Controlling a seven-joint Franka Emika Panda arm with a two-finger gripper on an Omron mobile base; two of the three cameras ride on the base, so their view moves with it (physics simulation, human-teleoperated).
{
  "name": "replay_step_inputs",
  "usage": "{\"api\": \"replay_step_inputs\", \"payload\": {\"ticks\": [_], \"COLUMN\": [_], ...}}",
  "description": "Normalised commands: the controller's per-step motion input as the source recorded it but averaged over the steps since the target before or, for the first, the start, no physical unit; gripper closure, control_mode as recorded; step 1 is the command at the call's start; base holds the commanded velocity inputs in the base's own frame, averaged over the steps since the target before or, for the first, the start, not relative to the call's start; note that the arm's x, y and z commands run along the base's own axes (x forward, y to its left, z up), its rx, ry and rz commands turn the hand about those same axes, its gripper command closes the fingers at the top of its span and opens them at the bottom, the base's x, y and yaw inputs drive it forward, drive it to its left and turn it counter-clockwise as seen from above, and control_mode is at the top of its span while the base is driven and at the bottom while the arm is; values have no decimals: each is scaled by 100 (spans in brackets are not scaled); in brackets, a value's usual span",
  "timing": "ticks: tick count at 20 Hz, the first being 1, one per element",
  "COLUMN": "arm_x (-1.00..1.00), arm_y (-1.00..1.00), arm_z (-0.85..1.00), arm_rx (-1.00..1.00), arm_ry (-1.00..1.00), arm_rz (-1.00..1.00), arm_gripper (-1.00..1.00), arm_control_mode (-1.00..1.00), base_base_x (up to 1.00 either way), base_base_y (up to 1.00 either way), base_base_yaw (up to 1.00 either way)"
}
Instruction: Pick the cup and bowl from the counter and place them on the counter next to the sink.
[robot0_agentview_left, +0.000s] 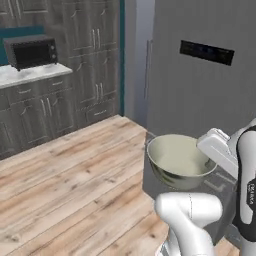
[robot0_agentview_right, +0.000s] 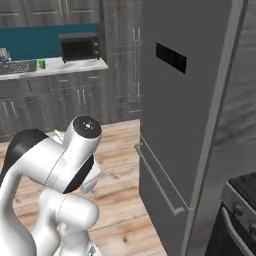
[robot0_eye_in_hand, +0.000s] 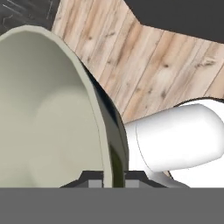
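Bowl (robot0_agentview_left: 177, 160), left base view: lower right of frame, held aloft over the wood floor (robot0_agentview_left: 70, 185), tilted, cream inside facing up and left. Gripper (robot0_agentview_left: 210, 162) meets its right rim; white hand just beside. Toaster oven (robot0_agentview_left: 31, 51) upper left, on a pale counter (robot0_agentview_left: 30, 75) over grey cabinets. Grey fridge (robot0_agentview_left: 200, 90) fills the upper right.

Right base view: white arm in lower left of frame, hiding the hand. Fridge (robot0_agentview_right: 185, 100) at center right, its long handle low on the front. Stove (robot0_agentview_right: 240, 210) at lower right edge. Counter (robot0_agentview_right: 55, 67) upper left, bearing the toaster oven (robot0_agentview_right: 79, 46) and 1 small green cup (robot0_agentview_right: 42, 63) just left of it.

Hand view: bowl (robot0_eye_in_hand: 43, 113) takes the left half of frame, rim running top to bottom. Gripper (robot0_eye_in_hand: 113, 177) at bottom center, 2 fingers pinching the bowl wall, 1 inside, 1 outside. Floor (robot0_eye_in_hand: 148, 61) at upper right.
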Motion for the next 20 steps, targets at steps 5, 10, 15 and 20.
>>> {"api": "replay_step_inputs", "payload": {"ticks": [5,10,15,20], "arm_x": [0,0,0,0], "arm_y": [0,0,0,0], "arm_z": [0,0,0,0], "arm_rx": [0,0,0,0], "arm_ry": [0,0,0,0], "arm_rz": [0,0,0,0], "arm_gripper": [100,100,100,100], "arm_control_mode": [100,100,100,100], "base_base_x": [-18,82,100,99], "base_base_y": [0,62,95,100], "base_base_yaw": [92,12,-3,-2]}}
